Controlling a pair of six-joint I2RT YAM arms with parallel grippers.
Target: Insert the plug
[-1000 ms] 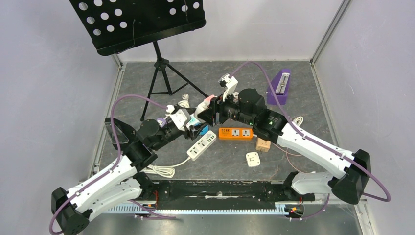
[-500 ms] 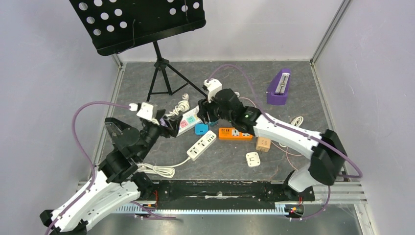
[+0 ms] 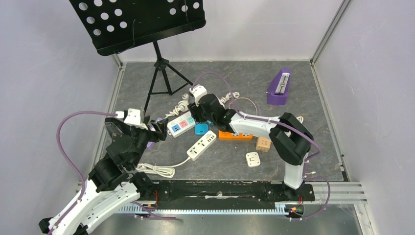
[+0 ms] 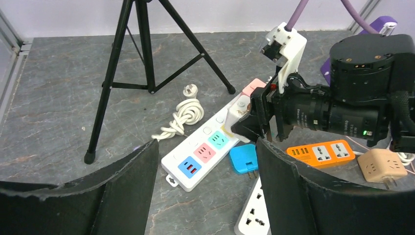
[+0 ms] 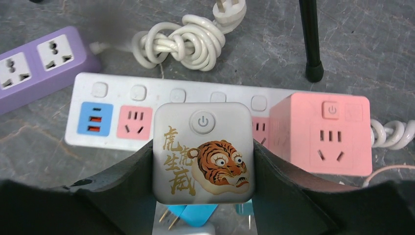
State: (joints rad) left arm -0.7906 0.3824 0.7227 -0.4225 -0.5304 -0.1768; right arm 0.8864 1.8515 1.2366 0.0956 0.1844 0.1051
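Observation:
A white cube plug (image 5: 203,152) with a tiger picture sits between the fingers of my right gripper (image 5: 203,164), which is shut on it. It hangs over the middle of the white power strip (image 5: 122,120), between a pink socket and the pink cube adapter (image 5: 320,132); its pins are hidden. From the left wrist view the plug (image 4: 238,110) leans low over the strip (image 4: 205,154) by the green socket. My left gripper (image 4: 205,191) stands open and empty, short of the strip. In the top view the right gripper (image 3: 195,116) is on the strip (image 3: 178,122) and the left gripper (image 3: 154,131) lies to its left.
A blue plug (image 3: 201,129) lies beside a second white strip (image 3: 201,145) and an orange strip (image 3: 236,133). A beige adapter (image 3: 263,144), a white square adapter (image 3: 253,159), a purple metronome (image 3: 279,88), a purple strip (image 5: 39,61), a coiled cord (image 5: 181,46) and the music stand's tripod (image 3: 161,78) surround them.
My left arm has drawn back to the left, away from the strip, its jaws now wider. My right gripper has lowered the tiger plug toward the white strip.

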